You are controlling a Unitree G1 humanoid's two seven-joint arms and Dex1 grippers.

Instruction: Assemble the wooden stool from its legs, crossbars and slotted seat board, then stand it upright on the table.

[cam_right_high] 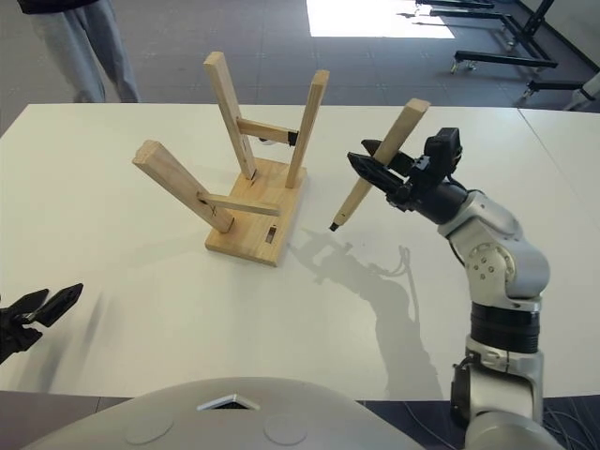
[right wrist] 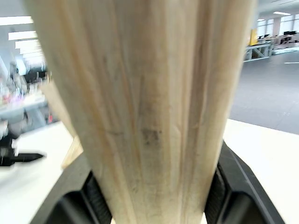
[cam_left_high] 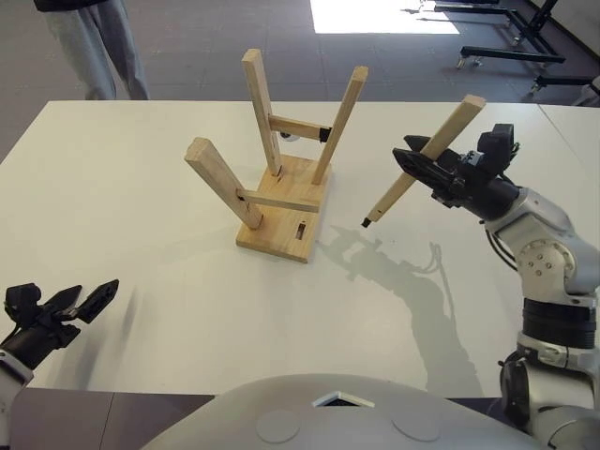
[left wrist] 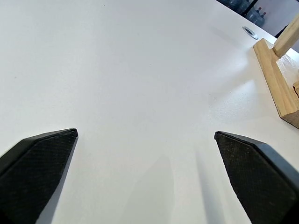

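Tabletop point(cam_left_high: 112, 187), white above grey floor point(cam_left_high: 206, 47), bears the upturned stool point(cam_left_high: 300, 178) mid-surface; right gripper point(cam_left_high: 419, 161) clamps a tilted leg point(cam_left_high: 450, 127) beside it; left gripper point(cam_left_high: 92, 295) gapes empty near the front edge.

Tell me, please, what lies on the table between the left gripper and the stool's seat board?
Nothing: the stretch of table between the left gripper and the seat board is bare, as the left eye and left wrist views show.

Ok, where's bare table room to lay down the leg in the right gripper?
Bare table lies wide between the seat board and the left gripper, and along the near side below the right gripper and its leg. Crowded only around the three fitted legs.
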